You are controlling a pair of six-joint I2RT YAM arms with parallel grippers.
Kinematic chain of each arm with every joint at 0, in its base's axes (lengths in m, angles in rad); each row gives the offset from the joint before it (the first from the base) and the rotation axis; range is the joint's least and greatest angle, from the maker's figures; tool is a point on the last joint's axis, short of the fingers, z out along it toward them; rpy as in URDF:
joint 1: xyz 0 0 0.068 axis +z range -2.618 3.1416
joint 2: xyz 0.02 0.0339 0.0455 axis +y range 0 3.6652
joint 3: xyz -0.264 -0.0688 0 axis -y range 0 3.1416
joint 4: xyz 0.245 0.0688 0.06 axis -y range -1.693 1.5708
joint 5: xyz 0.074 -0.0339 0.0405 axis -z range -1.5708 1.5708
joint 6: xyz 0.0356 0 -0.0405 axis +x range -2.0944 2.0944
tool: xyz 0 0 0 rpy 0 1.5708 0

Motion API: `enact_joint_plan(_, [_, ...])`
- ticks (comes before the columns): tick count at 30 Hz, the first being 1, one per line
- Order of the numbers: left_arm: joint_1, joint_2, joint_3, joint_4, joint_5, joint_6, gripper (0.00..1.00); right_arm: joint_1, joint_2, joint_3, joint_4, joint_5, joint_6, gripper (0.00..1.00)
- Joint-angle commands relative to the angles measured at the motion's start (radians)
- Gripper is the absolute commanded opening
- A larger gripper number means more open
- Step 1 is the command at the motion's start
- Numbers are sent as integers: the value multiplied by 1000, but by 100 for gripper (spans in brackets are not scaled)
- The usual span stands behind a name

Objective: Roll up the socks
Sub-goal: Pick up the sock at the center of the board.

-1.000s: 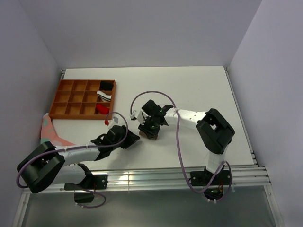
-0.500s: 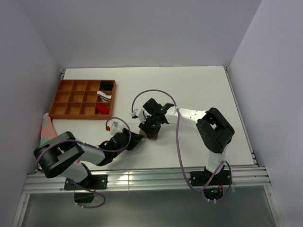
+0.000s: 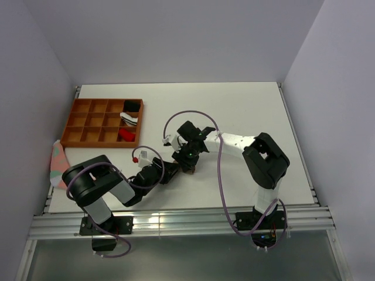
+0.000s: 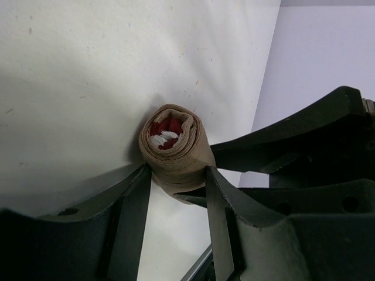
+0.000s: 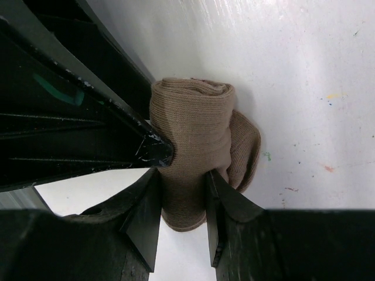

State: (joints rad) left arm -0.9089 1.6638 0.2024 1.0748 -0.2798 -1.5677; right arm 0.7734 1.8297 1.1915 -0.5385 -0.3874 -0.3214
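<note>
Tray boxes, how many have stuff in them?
3, down the right column of the tray: black thing farthest, white thing in the middle, red thing nearest. More may be hidden.

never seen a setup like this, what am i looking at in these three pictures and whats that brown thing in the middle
Two robot arms are bolted at the near edge of a white table. The wide picture comes from a fixed camera above and behind them, and shows the left arm and the right arm. The two close-ups come from a small camera on each wrist, looking along that arm's own black jaws. The brown thing is a rolled sock, tan outside with red and white fabric at its core. Only the right arm's jaws are shut on it. Also on the table are an orange divided tray holding a few small items and a pink and green cloth at the left edge.
</note>
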Motion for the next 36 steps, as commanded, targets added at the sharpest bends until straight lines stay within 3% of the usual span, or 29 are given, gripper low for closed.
enact_joint_plan(1, [-7,33,12,109,-22,-35,48,-5,-1,22,-37,-37,16,1])
enact_joint_plan(6, [-8,70,12,142,-16,-57,49,-9,-21,28,-43,-68,19,1])
enact_joint_plan(17, [-35,-35,91,-128,-55,-68,53,-5,-79,52,-51,-125,45,1])
enact_joint_plan(21, [-42,-59,127,-223,-59,-63,62,-5,-92,60,-55,-134,53,1])
enact_joint_plan(25, [-56,-84,152,-308,-70,-66,62,-5,-106,80,-66,-139,56,1])
enact_joint_plan(36, [-65,-92,167,-296,-64,-75,58,10,-127,99,-75,-180,68,1])
